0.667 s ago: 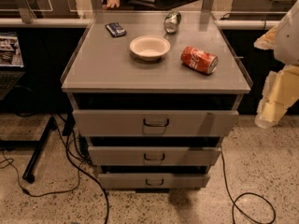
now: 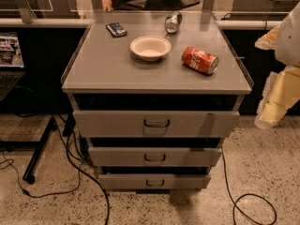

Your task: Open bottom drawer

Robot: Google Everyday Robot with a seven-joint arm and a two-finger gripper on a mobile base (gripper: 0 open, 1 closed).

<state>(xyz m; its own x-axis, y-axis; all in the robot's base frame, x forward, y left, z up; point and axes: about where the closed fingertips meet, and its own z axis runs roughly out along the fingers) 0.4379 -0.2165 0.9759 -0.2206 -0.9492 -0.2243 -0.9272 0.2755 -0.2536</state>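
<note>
The grey metal cabinet (image 2: 108,74) stands in the middle of the camera view with three drawer fronts. The bottom drawer (image 2: 117,181) is the lowest and narrowest front, with a small dark loop handle (image 2: 155,183); its front sits just above the floor. Above it are the mid-sized drawer front (image 2: 117,156) and the tallest drawer front (image 2: 112,123). My gripper (image 2: 268,114), a cream and white part of the arm, hangs at the right edge, beside the cabinet and higher than its top, well above and to the right of the bottom drawer's handle.
On the cabinet top lie a white bowl (image 2: 150,47), a red soda can (image 2: 200,60) on its side, a silver can (image 2: 173,22) and a small dark packet (image 2: 116,29). Black cables (image 2: 70,168) trail on the speckled floor on both sides. A black stand leg (image 2: 40,149) is at the left.
</note>
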